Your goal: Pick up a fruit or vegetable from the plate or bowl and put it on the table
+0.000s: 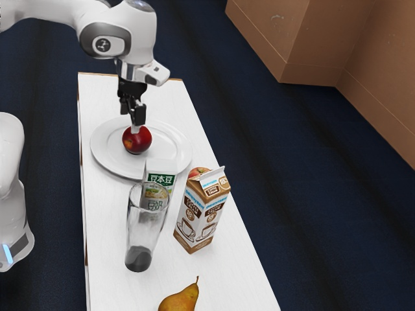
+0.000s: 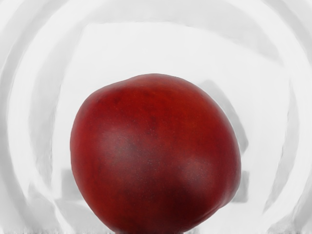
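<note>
Status, approx: reach looks done, rest of job open. My gripper (image 1: 135, 127) is down at the top of the red fruit (image 1: 137, 140), over the plate (image 1: 98, 150). Open/closed: can't tell from here, so no grasp logged. Fruit's loc: within plate rim, looks to be resting on it; a slight lift can't be ruled out. Left to do, w/ grip unconfirmed: secure hold, raise clear of rim, carry to bare table (image 1: 107, 227), set down, let go.

Vis. notes: where gripper meets fruit is hard to read, ext. view; pale bit at the contact blends w/ the plate. Fruit's underside hidden in both cams; its lower edge is cut off in wrist cam. ID uncertain: apple or nectarine, no stem seen.

Other items: glass (image 1: 144, 227) overlaps green-label carton (image 1: 161, 180), hiding part of its front. Brown-and-white carton (image 1: 203, 210) covers most of a reddish fruit (image 1: 198, 172) behind it; can't tell what that one rests on. Pear (image 1: 180, 300) on table, cut off at ext. view's bottom edge.
</note>
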`<control>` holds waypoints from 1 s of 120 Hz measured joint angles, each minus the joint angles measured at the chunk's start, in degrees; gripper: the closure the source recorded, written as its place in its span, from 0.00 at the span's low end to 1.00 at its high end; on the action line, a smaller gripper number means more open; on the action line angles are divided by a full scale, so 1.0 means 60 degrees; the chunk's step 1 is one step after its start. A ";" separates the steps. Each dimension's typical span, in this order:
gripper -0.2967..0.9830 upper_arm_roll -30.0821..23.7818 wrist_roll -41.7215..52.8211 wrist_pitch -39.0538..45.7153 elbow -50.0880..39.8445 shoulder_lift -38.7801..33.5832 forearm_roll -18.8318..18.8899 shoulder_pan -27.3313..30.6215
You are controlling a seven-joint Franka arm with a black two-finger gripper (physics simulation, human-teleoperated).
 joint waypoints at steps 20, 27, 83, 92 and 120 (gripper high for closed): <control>0.23 0.0042 -0.0156 -0.0018 -0.0167 0.0092 0.0037 0.0023; 0.23 0.0049 -0.0201 -0.0021 -0.0161 0.0126 0.0055 0.0019; 0.23 0.0086 -0.0446 0.0606 -0.0137 0.1134 -0.0005 -0.0352; 0.23 0.0122 -0.0469 0.0764 -0.0199 0.1258 -0.0015 -0.0346; 0.23 0.0326 -0.0520 0.1145 -0.0319 0.1464 -0.0028 -0.0352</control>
